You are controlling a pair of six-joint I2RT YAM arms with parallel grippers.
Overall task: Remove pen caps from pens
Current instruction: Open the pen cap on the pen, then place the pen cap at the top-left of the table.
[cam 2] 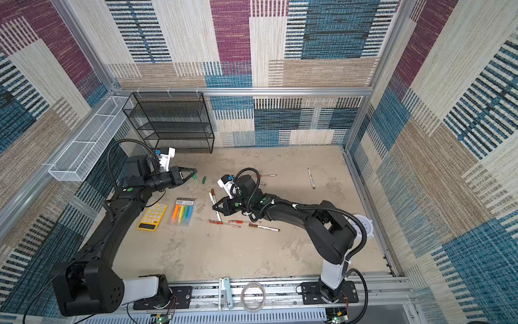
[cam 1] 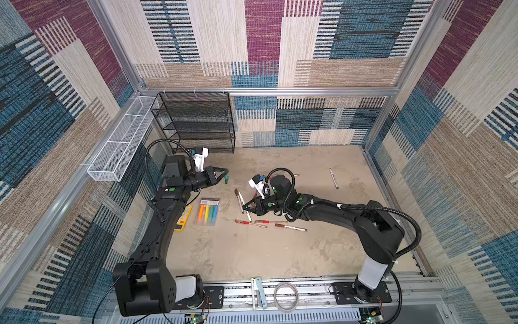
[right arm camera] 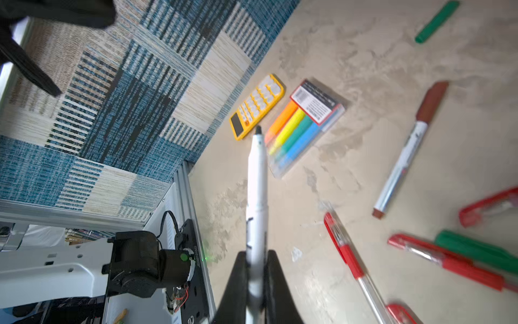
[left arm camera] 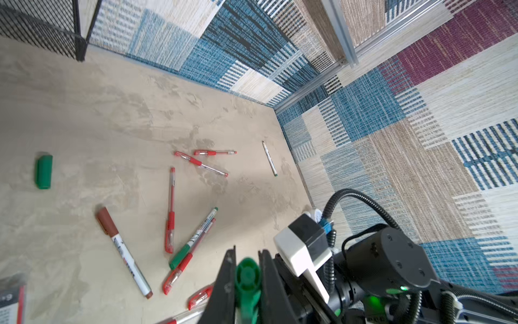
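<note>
The left gripper (left arm camera: 247,254) pinches a green pen cap (left arm camera: 247,276), and 1 more green cap (left arm camera: 43,171) lies loose on the desk (left arm camera: 84,112). The right gripper (right arm camera: 256,254) is clamped on a white uncapped pen (right arm camera: 257,179). Other pens (left arm camera: 171,210) lie scattered near it.

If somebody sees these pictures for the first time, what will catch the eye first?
First, the left jaws shut on a green cap, and the right jaws shut on a white pen with its tip bare. Then the red and brown pens scattered mid-table, with a bright highlighter pack and a yellow calculator beside them.
</note>
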